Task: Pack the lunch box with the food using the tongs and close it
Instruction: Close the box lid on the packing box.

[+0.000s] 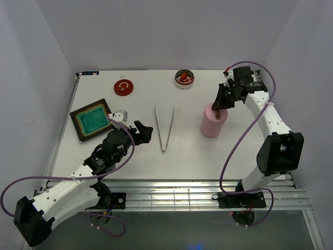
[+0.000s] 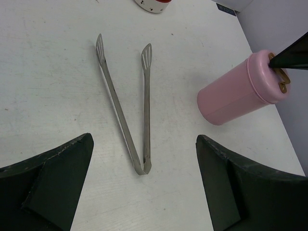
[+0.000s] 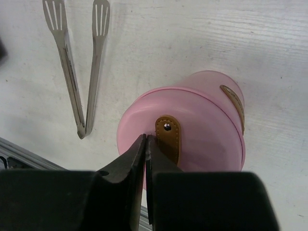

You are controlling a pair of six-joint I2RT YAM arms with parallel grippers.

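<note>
Tongs (image 2: 119, 108) flat, long axis near-far, hinge nearest bases; left claw (image 2: 144, 139) spread wide, right claw (image 3: 146, 140) closed.

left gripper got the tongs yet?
No, the left gripper stands open, and the tongs lie flat on the table.

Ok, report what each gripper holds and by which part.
Left gripper: nothing, open near the tongs. Right gripper: shut beside the tan strap atop the pink container; an actual pinch cannot be told.
</note>
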